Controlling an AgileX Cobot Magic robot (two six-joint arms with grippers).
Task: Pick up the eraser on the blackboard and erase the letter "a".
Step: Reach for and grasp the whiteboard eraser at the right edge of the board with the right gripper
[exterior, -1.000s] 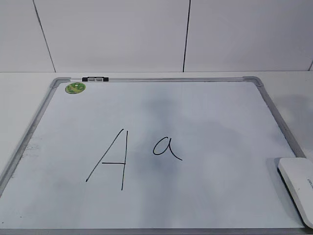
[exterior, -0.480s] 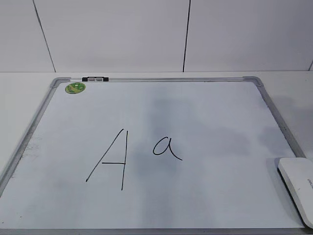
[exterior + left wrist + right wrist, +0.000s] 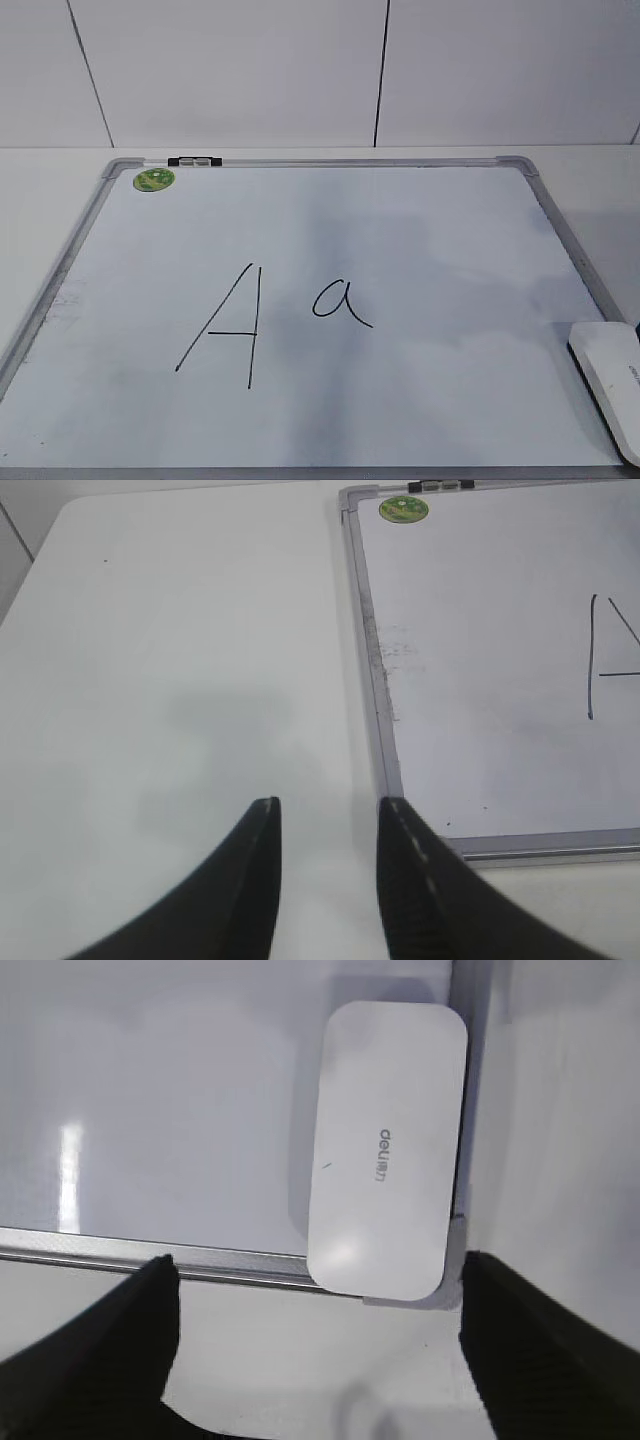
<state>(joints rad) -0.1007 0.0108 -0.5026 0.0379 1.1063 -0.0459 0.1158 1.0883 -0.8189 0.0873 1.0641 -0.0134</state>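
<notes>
Eraser (image 3: pixel 385 1150) lies flat on board (image 3: pixel 420 230), near right corner, long edge against frame, label up; untouched. Right gripper (image 3: pixel 315 1305) hovers above it, fingers spread wide, wider than eraser's short side — likely lined up to drop over it and pinch sides. Small "a" (image 3: pixel 340 303) mid-board, just right of capital "A" (image 3: pixel 225 325), well apart from eraser; unerased. Left gripper (image 3: pixel 328 825) parked over bare table (image 3: pixel 180 680) beside board's left frame, fingers slightly apart, holding nothing — judged kept clear of work. Green sticker (image 3: pixel 154 180) at far left corner.
</notes>
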